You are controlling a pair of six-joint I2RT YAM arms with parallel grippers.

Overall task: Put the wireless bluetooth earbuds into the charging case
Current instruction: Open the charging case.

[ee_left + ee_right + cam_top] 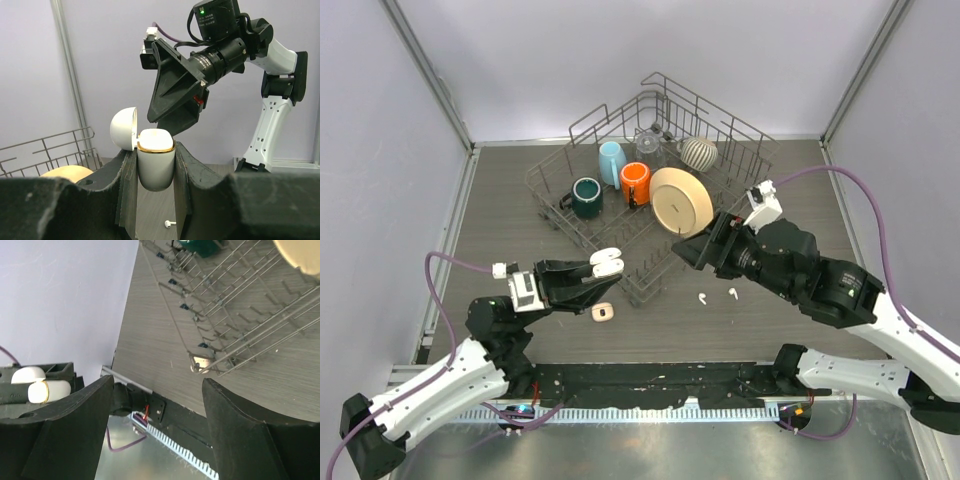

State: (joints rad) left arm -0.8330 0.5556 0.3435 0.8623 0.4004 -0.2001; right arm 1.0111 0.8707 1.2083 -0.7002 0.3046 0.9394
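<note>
Left hand (pixel 603 268) is clamping the open charging case (pixel 156 162); right hand (pixel 157 382), apart and empty, needs bringing across to grip the case

We log white shells (pixel 440 385), black joints (pixel 498 322), purple cables (pixel 460 260) at both wrists, left gripper (pixel 155 150) and right gripper (pixel 157 381) matte black.

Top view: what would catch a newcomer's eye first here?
The wire dish rack at the back, holding mugs and a tan plate. In front of it the left tool grips a white case, lid open. Two earbuds lie on the table near the open right tool.
</note>
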